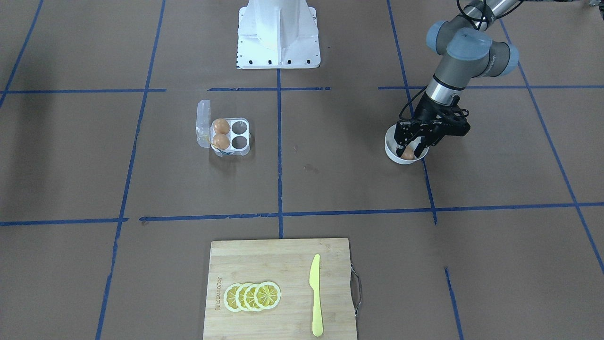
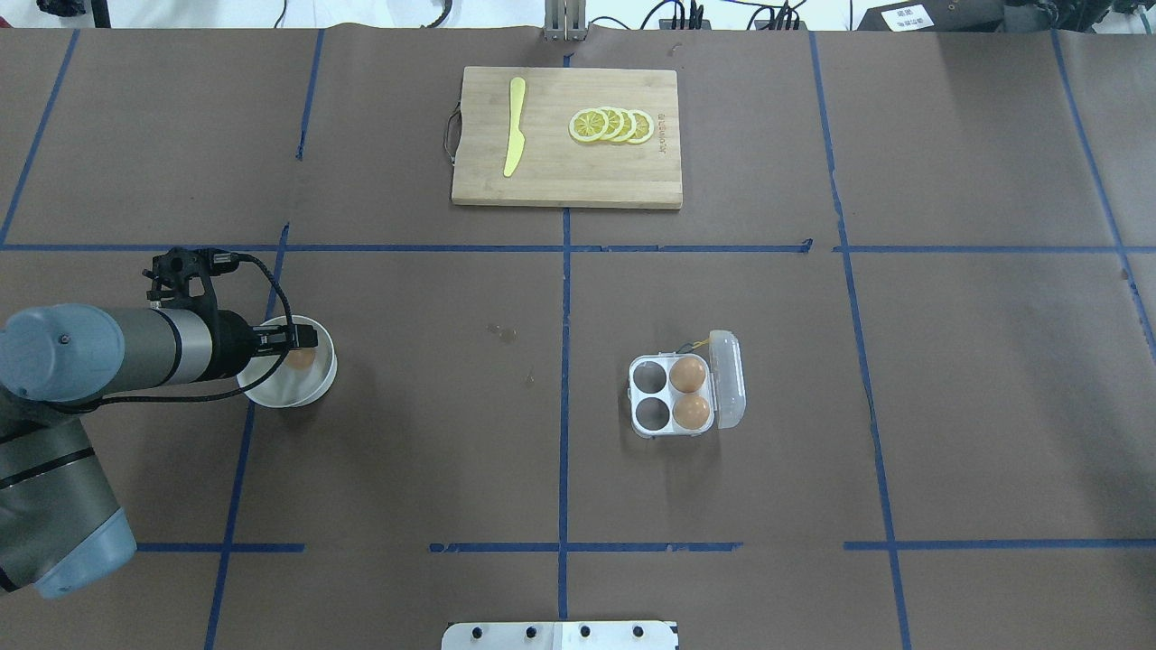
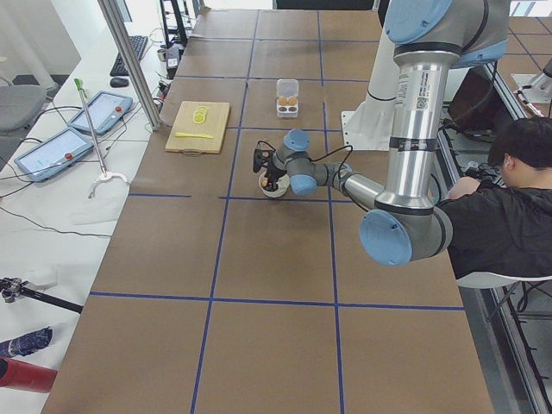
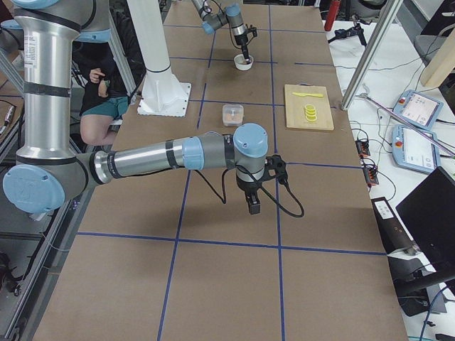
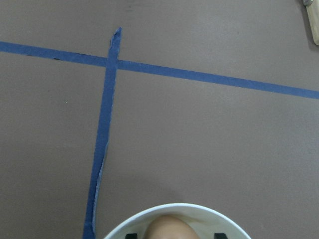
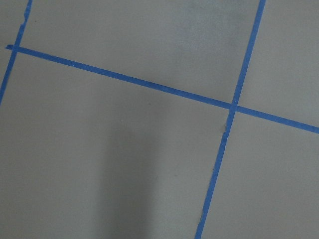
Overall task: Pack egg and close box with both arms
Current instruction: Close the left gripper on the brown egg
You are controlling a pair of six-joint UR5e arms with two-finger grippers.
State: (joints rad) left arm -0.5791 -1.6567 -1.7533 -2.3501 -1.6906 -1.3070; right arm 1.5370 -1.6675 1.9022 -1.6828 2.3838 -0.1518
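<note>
Small smooth orange-brown egg [image 5: 167, 228] lies in the round white bowl [image 5: 199, 211] on the robot's left side of the brown-paper table [image 2: 406, 433], well apart from the clear plastic four-cell egg box [image 2: 669, 394]. The box lid is swung open, with two matching eggs [image 2: 689, 373] in the cells next to the hinge. Black left gripper [image 1: 409, 147] reaches into the bowl with its fingers [image 5: 130, 236] spread either side of the egg, a gap visible on both sides. Right gripper [image 4: 254, 206] hangs above bare table, and I cannot tell its spread.
</note>
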